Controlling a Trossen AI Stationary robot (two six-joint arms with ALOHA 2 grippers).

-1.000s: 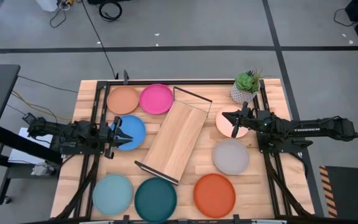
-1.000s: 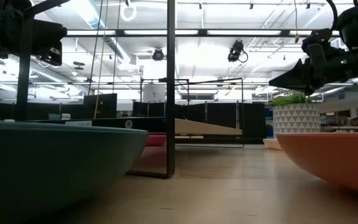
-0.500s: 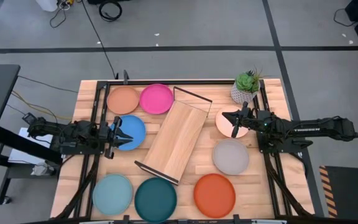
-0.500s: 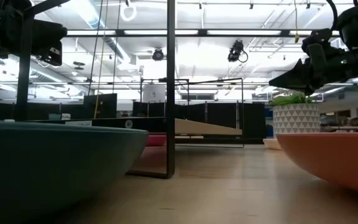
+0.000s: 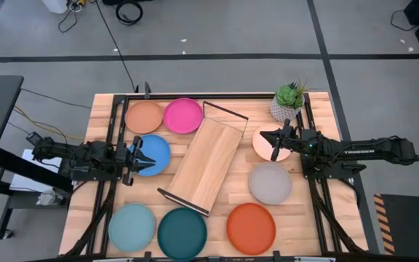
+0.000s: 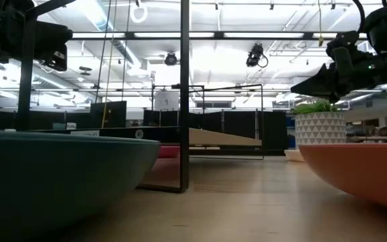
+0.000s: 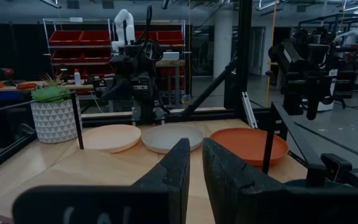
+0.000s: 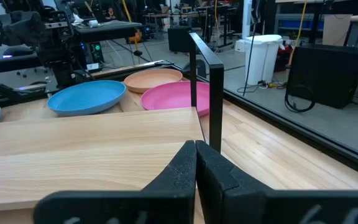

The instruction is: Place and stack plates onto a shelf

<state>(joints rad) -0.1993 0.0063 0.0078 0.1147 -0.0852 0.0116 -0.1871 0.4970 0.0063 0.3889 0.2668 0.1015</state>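
our left gripper (image 5: pixel 145 157) hovers over the blue plate (image 5: pixel 153 154), fingers a narrow gap apart, holding nothing. our right gripper (image 5: pixel 271 138) hangs over the cream-pink plate (image 5: pixel 266 145), fingers pressed together, empty. between the two grippers lies the shelf (image 5: pixel 204 160), bare on the table (image 5: pixel 100 116), no plate on it.

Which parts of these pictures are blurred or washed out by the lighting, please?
Low view: the dark teal plate and orange-red plate sit close to the lens and look soft, while bright ceiling lights wash out the upper background. Left wrist view: the left gripper is blurred in the foreground and the room behind is dim. High view: even light, faint shadows beside the shelf.
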